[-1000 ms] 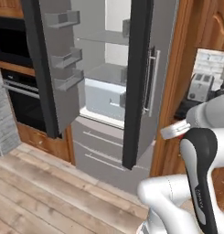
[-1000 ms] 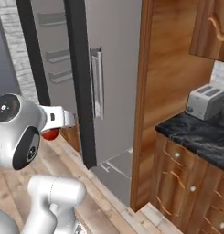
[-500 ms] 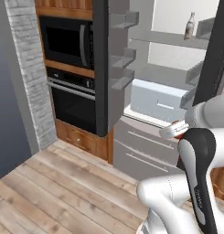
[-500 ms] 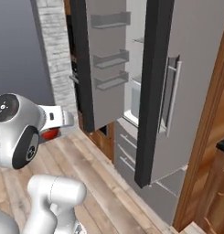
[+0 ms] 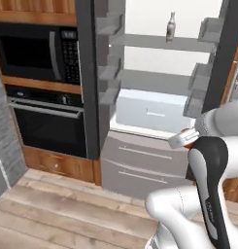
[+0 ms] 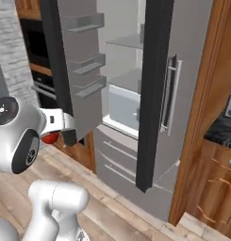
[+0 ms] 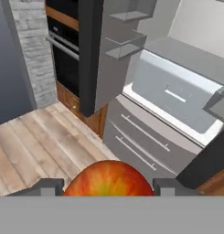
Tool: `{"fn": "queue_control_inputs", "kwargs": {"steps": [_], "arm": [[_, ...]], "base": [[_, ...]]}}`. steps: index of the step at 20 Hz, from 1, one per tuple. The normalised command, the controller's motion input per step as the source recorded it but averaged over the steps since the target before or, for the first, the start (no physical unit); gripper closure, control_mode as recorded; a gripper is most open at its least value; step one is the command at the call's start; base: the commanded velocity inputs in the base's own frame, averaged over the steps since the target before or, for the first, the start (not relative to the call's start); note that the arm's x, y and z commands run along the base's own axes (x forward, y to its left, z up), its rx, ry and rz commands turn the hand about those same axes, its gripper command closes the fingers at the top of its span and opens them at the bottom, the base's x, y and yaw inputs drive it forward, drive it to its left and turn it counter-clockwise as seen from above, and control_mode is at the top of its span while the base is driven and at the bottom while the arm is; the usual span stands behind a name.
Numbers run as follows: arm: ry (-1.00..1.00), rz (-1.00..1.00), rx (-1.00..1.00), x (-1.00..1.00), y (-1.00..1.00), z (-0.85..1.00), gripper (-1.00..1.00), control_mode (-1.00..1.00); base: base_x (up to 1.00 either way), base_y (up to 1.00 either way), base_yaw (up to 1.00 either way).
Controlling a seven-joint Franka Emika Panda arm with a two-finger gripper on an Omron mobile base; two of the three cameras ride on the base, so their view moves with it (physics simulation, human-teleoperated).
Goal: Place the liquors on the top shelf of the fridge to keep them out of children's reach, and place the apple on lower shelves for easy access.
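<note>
A home kitchen: open fridge (image 5: 154, 112), wall oven (image 5: 45, 121), microwave (image 5: 40, 48), wood cabinets (image 6: 216, 179).

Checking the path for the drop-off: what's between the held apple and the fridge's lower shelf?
In the hand view, the apple sits in the gripper; toward the lower shelf lie grey freezer drawers and the light blue-white drawer; otherwise open air.

Even, soft, shadowless light fills the rendered kitchen. The fridge (image 5: 159, 82) interior glows pale and brightest; the oven (image 5: 45, 121) stays dark. Edges look slightly soft and pixelated. The apple (image 7: 109, 179) appears close up, a little blurred.
</note>
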Motion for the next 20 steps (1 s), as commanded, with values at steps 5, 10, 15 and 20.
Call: {"fn": "queue_control_inputs", "kwargs": {"steps": [5, 10, 15, 20], "arm": [[0.0, 0.0, 0.0, 0.0, 0.0, 0.0, 1.0, 1.0], [0.0, 0.0, 0.0, 0.0, 0.0, 0.0, 1.0, 1.0], [0.0, 0.0, 0.0, 0.0, 0.0, 0.0, 1.0, 1.0], [0.0, 0.0, 0.0, 0.0, 0.0, 0.0, 1.0, 1.0]], "base": [[0.41, 0.62, -0.56], [0.4, 0.63, -0.49], [0.41, 0.35, -0.33], [0.55, 0.05, -0.2]]}}
